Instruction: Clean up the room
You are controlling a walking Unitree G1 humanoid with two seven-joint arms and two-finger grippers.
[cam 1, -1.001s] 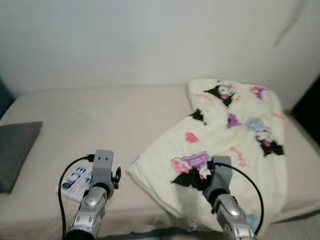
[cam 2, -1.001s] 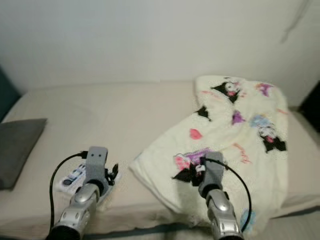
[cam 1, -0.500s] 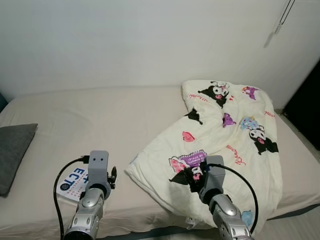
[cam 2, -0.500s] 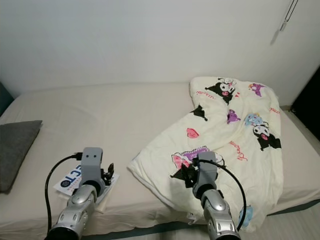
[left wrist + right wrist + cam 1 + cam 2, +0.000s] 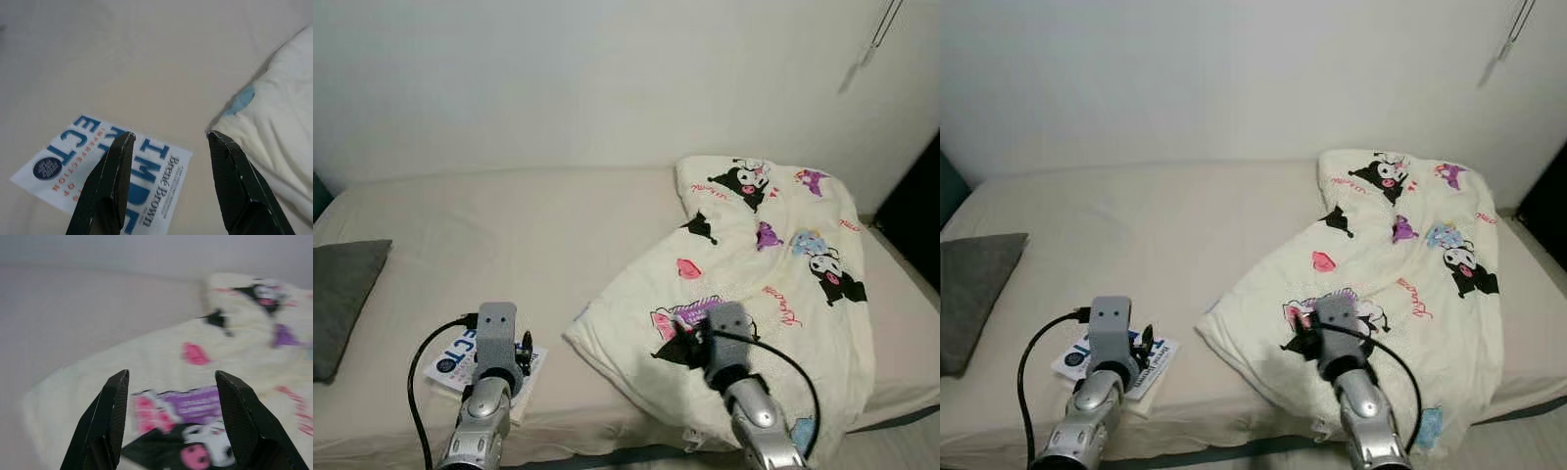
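I'm looking down at a beige fitted-sheet bed [image 5: 509, 235] against a white wall. My left gripper [image 5: 168, 147] hangs over the bed's near edge with its black fingers spread, holding nothing; beneath it lies a white paperback book with blue lettering [image 5: 105, 171], flat on the sheet close to that edge. Just beside the book starts the corner of a cream cartoon-print blanket [image 5: 773, 274], rumpled across the right half of the bed and spilling over its near edge. My right gripper [image 5: 168, 382] hovers above the blanket's near part, fingers spread too, gripping nothing. A dark grey pillow [image 5: 342, 294] sits at the left edge.
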